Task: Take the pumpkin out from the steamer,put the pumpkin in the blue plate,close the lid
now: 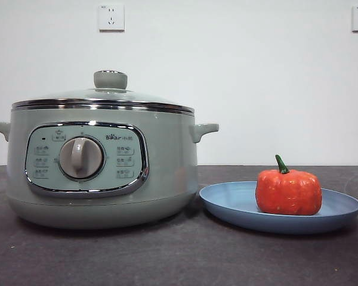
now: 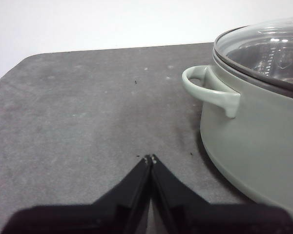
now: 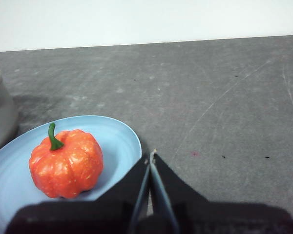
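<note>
The sage-green steamer [image 1: 101, 173] stands on the left of the table with the glass lid [image 1: 107, 95] resting on it. The orange pumpkin [image 1: 288, 191] sits upright in the blue plate [image 1: 227, 205] to the steamer's right. My left gripper [image 2: 150, 158] is shut and empty, above the table beside the steamer [image 2: 254, 136], near its side handle [image 2: 210, 90]. My right gripper [image 3: 151, 155] is shut and empty, just off the rim of the blue plate [image 3: 119, 141], beside the pumpkin [image 3: 66, 163]. Neither arm shows in the front view.
The table [image 1: 179, 256] is dark grey. A white wall with two sockets [image 1: 111, 18] stands behind. Bare table [image 3: 224, 97] stretches beyond the plate in the right wrist view.
</note>
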